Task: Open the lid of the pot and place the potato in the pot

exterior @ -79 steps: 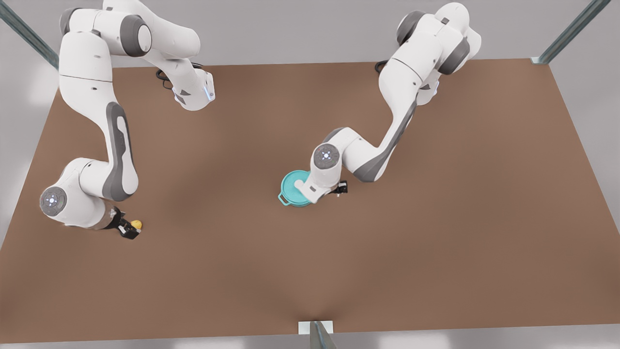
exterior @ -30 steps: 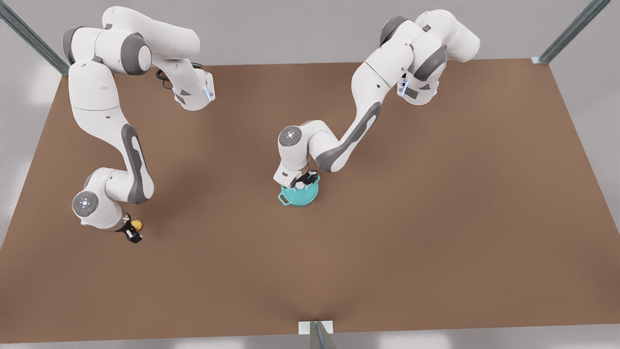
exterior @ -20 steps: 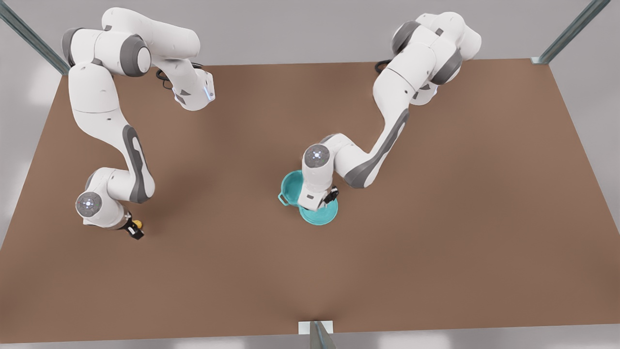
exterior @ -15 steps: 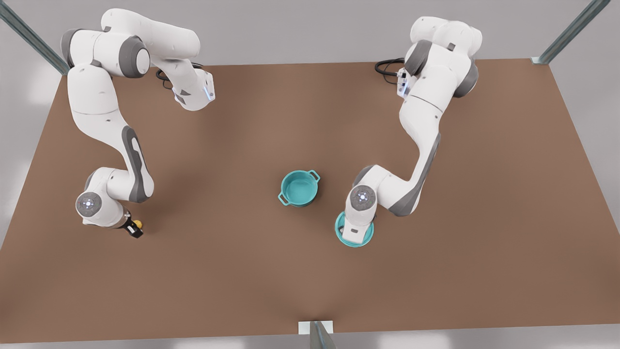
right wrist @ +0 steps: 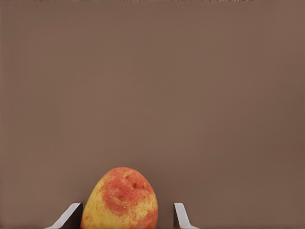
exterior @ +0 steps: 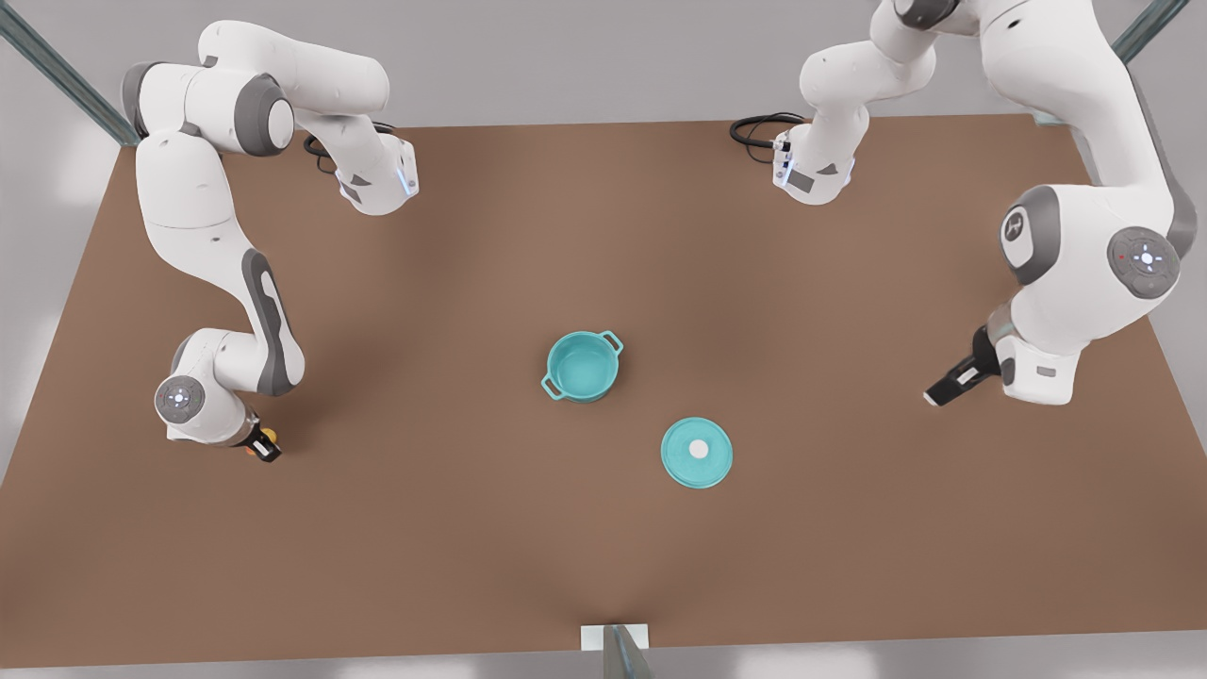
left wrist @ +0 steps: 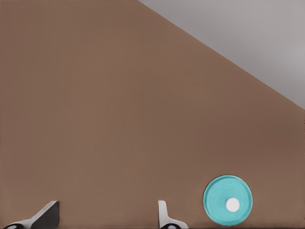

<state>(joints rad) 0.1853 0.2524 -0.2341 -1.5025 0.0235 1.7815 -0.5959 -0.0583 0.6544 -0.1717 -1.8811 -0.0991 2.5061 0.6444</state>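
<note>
The pot (exterior: 584, 366) is seen standing uncovered mid-table, teal inside and out, with a loop handle on each side. The pot lid (exterior: 697, 453), a flat teal disc with a white knob, is lying near it. The left gripper (exterior: 943, 393) is being held spread and empty at the front view's right. The yellow, orange-patched potato (right wrist: 120, 201) is shown by the right wrist view between the right gripper's (exterior: 263, 451) parted fingertips, not yet clamped. No writing can be read.
</note>
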